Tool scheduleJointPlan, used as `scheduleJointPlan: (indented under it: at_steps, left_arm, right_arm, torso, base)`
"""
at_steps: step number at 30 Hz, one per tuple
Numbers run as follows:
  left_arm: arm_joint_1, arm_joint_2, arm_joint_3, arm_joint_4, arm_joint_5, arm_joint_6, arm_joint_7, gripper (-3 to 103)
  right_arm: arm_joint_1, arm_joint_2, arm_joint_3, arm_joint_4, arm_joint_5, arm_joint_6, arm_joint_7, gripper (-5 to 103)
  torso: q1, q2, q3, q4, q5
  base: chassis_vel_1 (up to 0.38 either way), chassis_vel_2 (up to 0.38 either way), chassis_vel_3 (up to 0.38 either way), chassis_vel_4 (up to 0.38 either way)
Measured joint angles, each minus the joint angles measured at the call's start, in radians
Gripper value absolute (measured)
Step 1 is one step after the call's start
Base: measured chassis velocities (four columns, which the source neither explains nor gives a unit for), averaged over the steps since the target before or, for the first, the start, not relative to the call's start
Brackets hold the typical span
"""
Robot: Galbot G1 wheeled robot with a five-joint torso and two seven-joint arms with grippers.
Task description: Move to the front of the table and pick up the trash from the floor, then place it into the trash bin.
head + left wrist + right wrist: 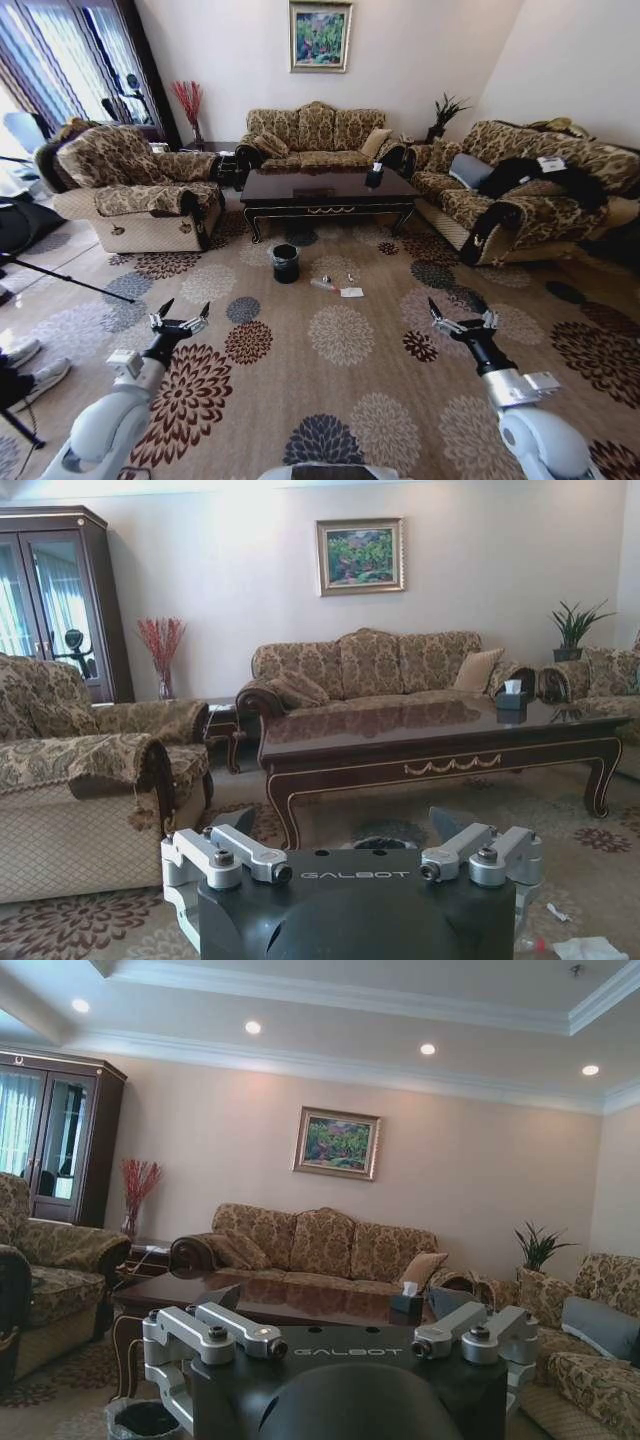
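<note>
The dark wooden table (325, 190) stands ahead in the middle of the room. In front of it, on the patterned floor (300, 375), stands the black trash bin (285, 263). To the bin's right lies the trash: a small clear bottle (323, 285), a white paper piece (352, 292) and tiny bits (350, 277). My left gripper (187, 306) and right gripper (460, 310) are held out low, both open and empty, well short of the trash. The left wrist view has the table (440, 745), the paper (590, 947) and the bin's rim (385, 842) behind the left gripper (340, 825).
A sofa (315, 135) stands behind the table, an armchair (135, 195) on the left and a second sofa (520, 190) on the right. A tissue box (375, 177) sits on the table. Tripod legs (60, 278) and shoes (25, 365) lie at the far left. Open carpet stretches between me and the trash.
</note>
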Motion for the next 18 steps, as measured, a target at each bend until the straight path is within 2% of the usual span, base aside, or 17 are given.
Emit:
scheduleJointPlan:
  at_steps: [1,6,18]
  left_arm:
    - [0.002,0.000,0.001,-0.002,0.001,0.003,0.000,96]
    - [0.005,-0.001,0.003,-0.012,0.002,0.015,-0.001,100]
    - [0.015,-0.006,-0.001,-0.021,0.009,0.014,-0.001,100]
  right_arm:
    - [0.000,0.000,0.002,0.002,0.000,0.000,0.001,100]
    - [0.000,0.008,0.004,0.003,0.001,0.000,0.003,100]
    - [-0.008,0.013,0.002,0.011,0.000,0.001,0.002,100]
  torso:
    - [-0.002,-0.003,-0.002,0.0000,0.0000]
    - [-0.012,-0.026,-0.015,-0.0002,0.0000]
    - [-0.039,-0.087,-0.048,-0.0002,0.0001]
  base:
    - [0.000,0.000,0.000,0.000]
    - [0.000,0.000,0.000,0.000]
    - [0.000,0.000,0.000,0.000]
